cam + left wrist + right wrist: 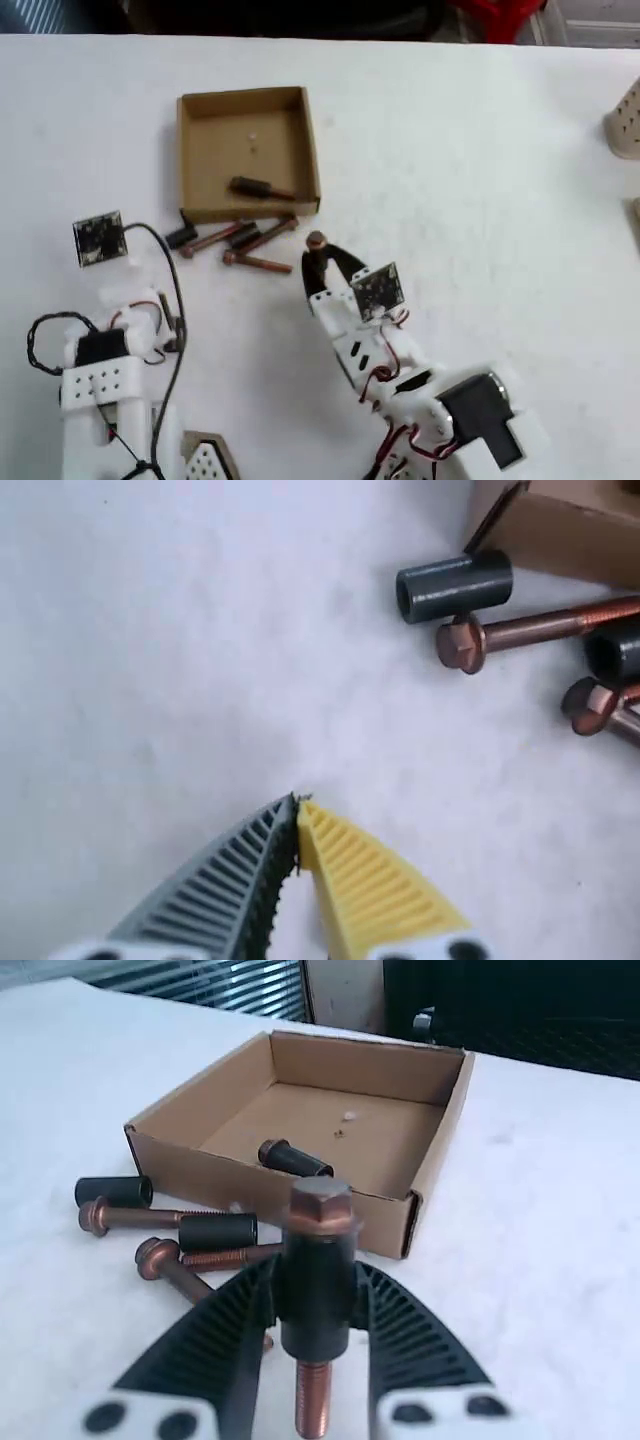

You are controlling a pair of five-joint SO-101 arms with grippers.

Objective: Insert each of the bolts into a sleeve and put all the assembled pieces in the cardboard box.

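Note:
The cardboard box (190, 150) (430, 1070) lies open at the table's middle left, with one bolt-in-sleeve piece (262, 188) (292, 1158) inside. In front of it lie a loose black sleeve (181, 237) (455, 585), a copper bolt (213, 239) (530, 630), a second sleeve (245, 235) (217, 1231) beside a bolt, and another bolt (258, 262) (170, 1263). My right gripper (322, 262) (315, 1290) is shut on a black sleeve with a bolt through it (317, 1260), held upright just right of the loose parts. My left gripper (297, 808) is shut on nothing, a short way from the loose sleeve.
The left arm (100, 360) sits at the lower left with a looping black cable. A perforated block (205, 462) lies at the bottom edge and a beige object (625, 125) at the right edge. White table stretches right of the box.

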